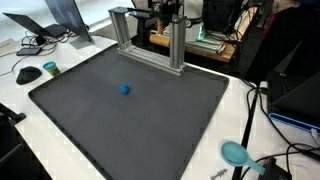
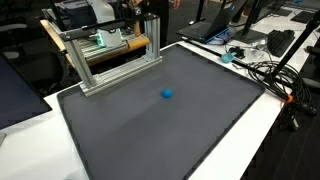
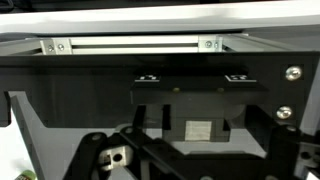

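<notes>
Wrist view: gripper (image 3: 195, 162) spread wide; aluminium frame (image 3: 130, 45) close below.

In an exterior view the camera sits high off a corner of the dark mat (image 1: 130, 125), tilted down at mid-range, facing the aluminium frame (image 1: 177, 45) on the far edge. In an exterior view from another side, also high and tilted down, the frame (image 2: 155, 40) lands upper left and the mat runs diagonally. Both share mat, frame and blue ball (image 1: 125, 89). The wrist view is very close and tilted steeply down, facing a pale rail (image 3: 130, 45). Cannot tell if the rail belongs to that frame.
</notes>
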Controlling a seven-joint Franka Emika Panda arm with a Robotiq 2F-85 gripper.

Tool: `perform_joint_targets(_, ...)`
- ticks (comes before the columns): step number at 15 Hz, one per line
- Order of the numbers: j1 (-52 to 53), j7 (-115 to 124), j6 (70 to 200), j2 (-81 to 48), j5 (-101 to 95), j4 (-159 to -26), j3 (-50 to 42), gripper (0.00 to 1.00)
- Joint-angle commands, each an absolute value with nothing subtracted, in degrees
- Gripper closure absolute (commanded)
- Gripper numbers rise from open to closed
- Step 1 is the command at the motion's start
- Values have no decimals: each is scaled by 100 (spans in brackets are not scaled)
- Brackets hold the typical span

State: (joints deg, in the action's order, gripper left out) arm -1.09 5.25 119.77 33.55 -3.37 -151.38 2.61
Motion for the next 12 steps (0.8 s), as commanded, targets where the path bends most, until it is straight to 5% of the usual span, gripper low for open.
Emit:
perform_joint_targets(1, -156, 562, 11808, 3527, -445, -15189, 264, 0)
perform_joint_targets(6, -143, 555, 11579, 3552, -430, -15180, 261, 0)
perform_joint_targets(12, -115, 546, 11760, 3559, -344, -15219, 224, 20)
